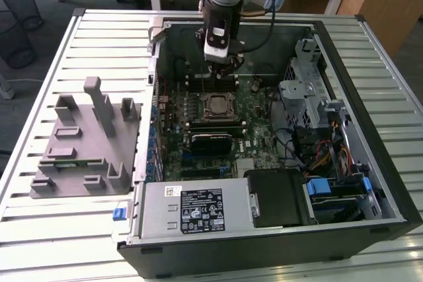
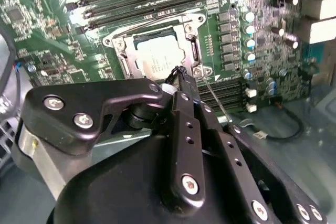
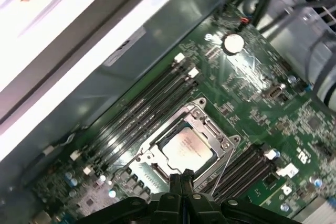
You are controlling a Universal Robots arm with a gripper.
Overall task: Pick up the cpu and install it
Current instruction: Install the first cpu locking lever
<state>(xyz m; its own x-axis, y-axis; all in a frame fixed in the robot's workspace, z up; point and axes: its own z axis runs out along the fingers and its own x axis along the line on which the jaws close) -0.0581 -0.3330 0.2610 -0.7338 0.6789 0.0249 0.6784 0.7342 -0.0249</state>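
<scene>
Silvery-white square cpu point(image 3: 186, 147) already seated flat inside black, metal-framed motherboard socket point(image 3: 207, 124), frame not yet closed over it; black gripper point(image 3: 180, 178) fingers pressed together, holding nothing, poised just above socket's edge inside open computer case point(image 1: 344, 70); placement apparently done.

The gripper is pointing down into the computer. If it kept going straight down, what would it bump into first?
Probably the cpu lying in its socket; the gripper, shut and empty, hangs near its edge, so it might hit the frame.
</scene>
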